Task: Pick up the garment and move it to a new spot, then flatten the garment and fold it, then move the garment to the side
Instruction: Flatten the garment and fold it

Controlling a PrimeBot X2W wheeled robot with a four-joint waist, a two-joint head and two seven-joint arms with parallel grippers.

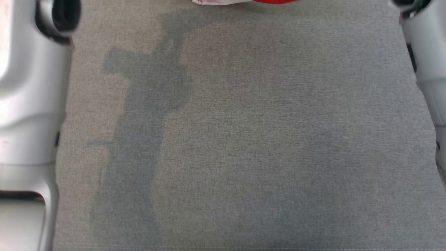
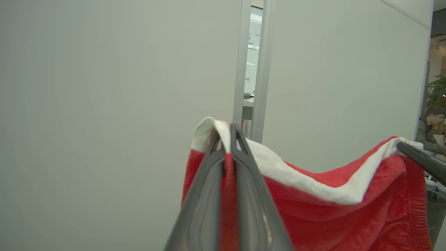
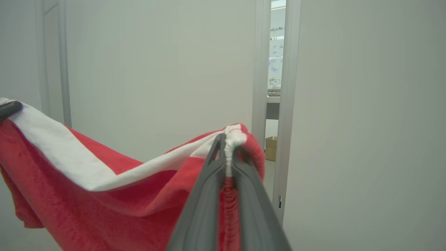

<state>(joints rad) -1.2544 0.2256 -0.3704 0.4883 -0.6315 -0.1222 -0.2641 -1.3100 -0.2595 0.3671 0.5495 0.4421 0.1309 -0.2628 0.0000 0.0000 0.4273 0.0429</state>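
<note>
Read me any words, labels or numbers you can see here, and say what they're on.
None legible.
Blue handwriting on the whiteboard, seen through the gap in the wall: too small and blurred to read.
The garment shows no lettering.

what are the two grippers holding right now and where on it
Both are shut on the red garment, slung between them: the left gripper pinches one end of its white band, the right gripper the other end.
</note>
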